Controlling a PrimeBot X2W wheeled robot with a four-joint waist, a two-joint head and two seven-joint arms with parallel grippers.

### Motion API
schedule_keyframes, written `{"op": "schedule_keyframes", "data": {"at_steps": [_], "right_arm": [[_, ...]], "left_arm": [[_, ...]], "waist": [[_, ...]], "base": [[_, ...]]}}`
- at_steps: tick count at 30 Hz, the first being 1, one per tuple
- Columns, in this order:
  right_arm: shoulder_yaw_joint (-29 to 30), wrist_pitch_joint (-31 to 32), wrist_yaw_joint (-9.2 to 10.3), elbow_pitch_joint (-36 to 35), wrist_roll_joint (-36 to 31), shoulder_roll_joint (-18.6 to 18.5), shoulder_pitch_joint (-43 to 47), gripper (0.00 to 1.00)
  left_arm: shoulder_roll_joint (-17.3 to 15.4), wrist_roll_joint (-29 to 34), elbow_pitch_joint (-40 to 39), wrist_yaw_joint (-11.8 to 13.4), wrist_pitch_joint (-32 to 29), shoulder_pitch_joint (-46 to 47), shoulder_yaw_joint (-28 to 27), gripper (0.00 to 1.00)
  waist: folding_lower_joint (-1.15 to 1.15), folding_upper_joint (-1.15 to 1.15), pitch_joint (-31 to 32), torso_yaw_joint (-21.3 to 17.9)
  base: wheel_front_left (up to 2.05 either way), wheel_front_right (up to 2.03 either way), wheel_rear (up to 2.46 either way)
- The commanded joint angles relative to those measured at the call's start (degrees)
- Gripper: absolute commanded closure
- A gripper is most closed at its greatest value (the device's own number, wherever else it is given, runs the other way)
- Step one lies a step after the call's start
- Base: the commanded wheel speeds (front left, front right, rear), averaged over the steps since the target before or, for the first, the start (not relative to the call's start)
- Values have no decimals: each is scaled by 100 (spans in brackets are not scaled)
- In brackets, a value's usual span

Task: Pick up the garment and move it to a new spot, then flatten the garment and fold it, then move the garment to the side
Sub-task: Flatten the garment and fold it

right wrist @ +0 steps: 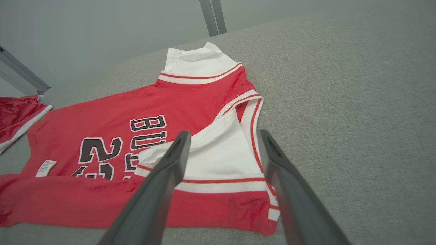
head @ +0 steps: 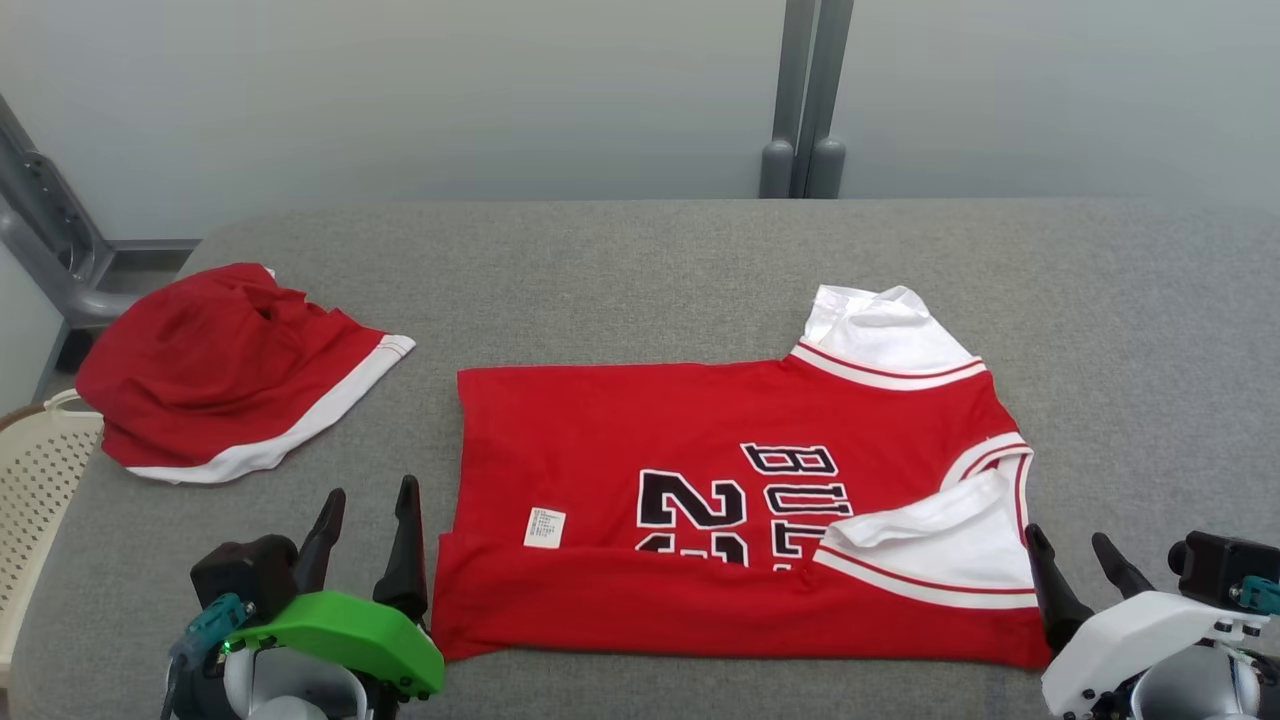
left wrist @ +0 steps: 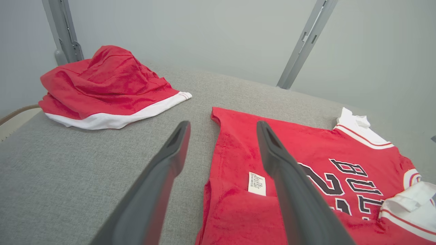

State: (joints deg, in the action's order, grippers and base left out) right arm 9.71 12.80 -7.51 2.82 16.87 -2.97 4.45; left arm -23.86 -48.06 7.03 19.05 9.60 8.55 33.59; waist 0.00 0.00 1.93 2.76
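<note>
The jersey (head: 700, 430) lies spread across the middle of the grey table (head: 640, 270), its near long edge turned up over itself in a band. It looks light, soft and floppy, probably a little slick, so I'd expect it to sag and slide if lifted from one point. Better to take it at the two near corners, pinching both layers together. The left claw (head: 371, 490) hangs spread wide just beside the near left corner and the right claw (head: 1065, 535) equally wide by the right one, neither holding anything. The band and a white flap (head: 940, 540) cover part of the black lettering (head: 790, 490), and the small label (head: 545, 527) is too fine to read. A crumpled red cloth (head: 220, 370) sits well to the left, next to a pale basket (head: 35, 470) cut off at the edge.
</note>
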Motion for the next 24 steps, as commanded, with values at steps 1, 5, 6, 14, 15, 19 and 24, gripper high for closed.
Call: {"op": "schedule_keyframes", "data": {"at_steps": [1,5,6,14,15,19,24], "right_arm": [[-50,-168,4,105,125,3,-10,0],[-233,-770,3,294,240,3,-137,0],[-280,-926,3,326,203,2,-165,0],[-694,-1818,3,740,188,3,-361,0],[-745,-1913,3,765,142,0,-371,0],[-935,-2178,3,846,-90,2,-424,0],[-1007,-2275,3,921,-366,3,-386,0]], "left_arm": [[89,-101,36,-147,183,-68,-88,0],[316,-81,143,-465,487,-68,-349,0],[397,-58,135,-552,525,-79,-448,0],[1054,818,-2,-1550,553,-567,-1416,0],[1111,936,10,-1633,554,-630,-1505,0],[1256,1324,153,-1838,555,-978,-1681,0],[1307,1663,365,-1940,555,-1341,-1875,0]], "waist": [[0,0,145,81],[0,0,247,112],[0,0,261,115],[0,0,329,109],[0,0,332,104],[0,0,335,51],[0,0,344,12]], "base": [[0,0,0],[0,0,0],[0,0,0],[0,0,0],[0,0,0],[0,0,0],[0,0,0]]}}
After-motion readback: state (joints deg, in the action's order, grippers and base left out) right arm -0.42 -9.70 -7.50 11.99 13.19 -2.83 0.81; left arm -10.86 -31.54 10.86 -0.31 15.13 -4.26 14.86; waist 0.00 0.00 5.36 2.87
